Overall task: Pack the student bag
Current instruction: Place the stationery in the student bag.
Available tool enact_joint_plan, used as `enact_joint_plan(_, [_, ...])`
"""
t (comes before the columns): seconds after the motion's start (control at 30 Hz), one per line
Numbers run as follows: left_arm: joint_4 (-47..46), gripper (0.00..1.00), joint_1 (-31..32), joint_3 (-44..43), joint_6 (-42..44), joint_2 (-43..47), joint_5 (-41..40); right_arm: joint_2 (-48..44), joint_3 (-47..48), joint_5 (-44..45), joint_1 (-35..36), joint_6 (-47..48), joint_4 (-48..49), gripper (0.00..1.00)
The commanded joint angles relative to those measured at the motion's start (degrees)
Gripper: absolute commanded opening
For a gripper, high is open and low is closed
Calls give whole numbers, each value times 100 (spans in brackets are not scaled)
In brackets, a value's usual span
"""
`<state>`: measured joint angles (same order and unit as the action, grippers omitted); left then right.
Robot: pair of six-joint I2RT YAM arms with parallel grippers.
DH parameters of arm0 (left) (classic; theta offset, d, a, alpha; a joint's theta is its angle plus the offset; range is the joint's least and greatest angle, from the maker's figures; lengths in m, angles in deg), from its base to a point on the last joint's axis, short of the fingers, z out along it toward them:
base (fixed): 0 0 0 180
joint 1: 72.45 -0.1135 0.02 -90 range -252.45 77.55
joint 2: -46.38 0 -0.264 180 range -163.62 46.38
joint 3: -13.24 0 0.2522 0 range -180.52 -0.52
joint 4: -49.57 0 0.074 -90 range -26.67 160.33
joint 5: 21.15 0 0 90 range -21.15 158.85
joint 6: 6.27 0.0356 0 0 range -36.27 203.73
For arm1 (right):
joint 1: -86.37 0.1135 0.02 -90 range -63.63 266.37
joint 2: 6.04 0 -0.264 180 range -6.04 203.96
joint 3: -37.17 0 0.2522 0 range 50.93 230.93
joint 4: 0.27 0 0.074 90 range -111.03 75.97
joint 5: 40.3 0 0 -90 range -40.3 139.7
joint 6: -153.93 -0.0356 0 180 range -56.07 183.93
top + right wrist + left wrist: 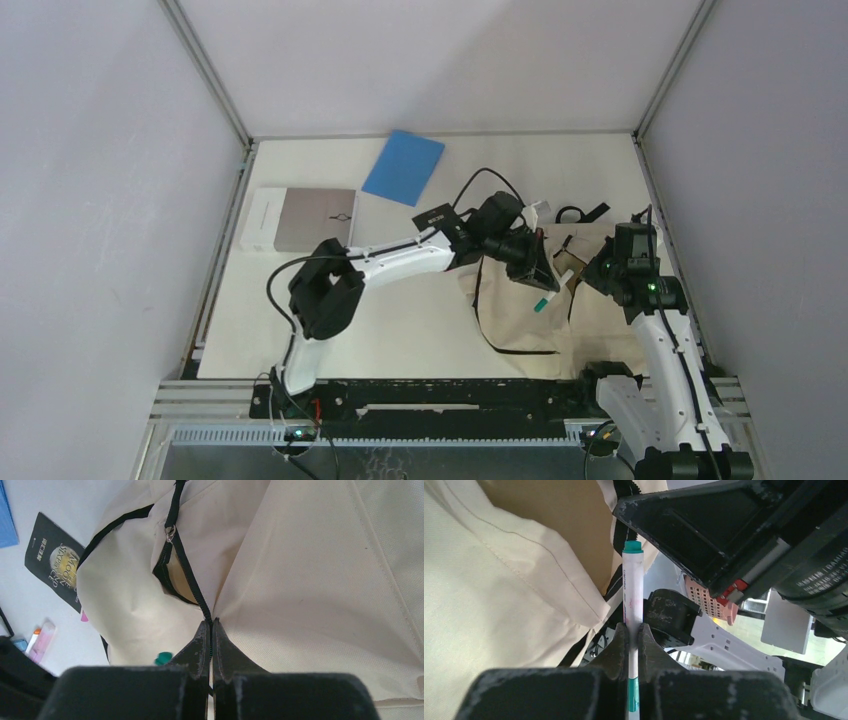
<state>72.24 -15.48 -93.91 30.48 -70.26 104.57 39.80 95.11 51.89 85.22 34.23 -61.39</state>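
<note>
My left fingers [620, 647] are pinched tight on a white pen [633, 590]. It runs straight up my view between them, with its teal cap [633, 546] at the far end and a teal band low down between the finger bases. The cream bag [499, 595] fills the left side, its tan lining showing at an opening beside a black zipper strip [621, 532]. The other arm's black housing [724, 530] looms at upper right, close to the cap.

White arm links [400, 262], black joints [325, 295], looping black cables [270, 288], scuffed matte-black fingers [616, 650]
</note>
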Motion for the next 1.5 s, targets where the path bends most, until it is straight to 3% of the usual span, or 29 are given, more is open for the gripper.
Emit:
enact_joint_plan(0.0, [-522, 0, 1, -332, -544, -350, 380, -136, 42, -159, -34, -18, 363, 0])
enact_joint_plan(0.33, [-694, 0, 20, -459, -871, -791, -62, -272, 46, -318, -31, -25, 296, 0])
enact_joint_plan(0.67, [-659, 0, 16, -2022, -1048, -1886, -87, -251, 46, -389, -16, -46, 287, 0])
enact_joint_plan(0.77, [-1031, 1, 33, -2250, -1180, -2193, -28, -236, 46, -418, -12, -69, 282, 0])
enact_joint_plan(0.83, [-1240, 9, 33, -2399, -1220, -2368, 113, -231, 46, -432, -5, -66, 278, 0])
enact_joint_plan(0.87, [-1250, 21, 40, -2453, -1197, -2433, 163, -237, 44, -433, -7, -59, 265, 0])
enact_joint_plan(0.97, [-1240, 40, 57, -2454, -1002, -2460, 354, -246, 46, -415, -1, -53, 243, 0])
enact_joint_plan(1.13, [-1074, 59, 72, -2008, -506, -2044, 280, -193, -2, -427, 3, -63, 317, 0])
enact_joint_plan(1.3, [-944, 53, 72, -1678, -178, -1707, 149, -134, -76, -500, 2, -82, 364, 0])
enact_joint_plan(1.47, [-651, 26, 69, -1458, 171, -1407, 67, -195, -74, -483, 2, -69, 370, 0])
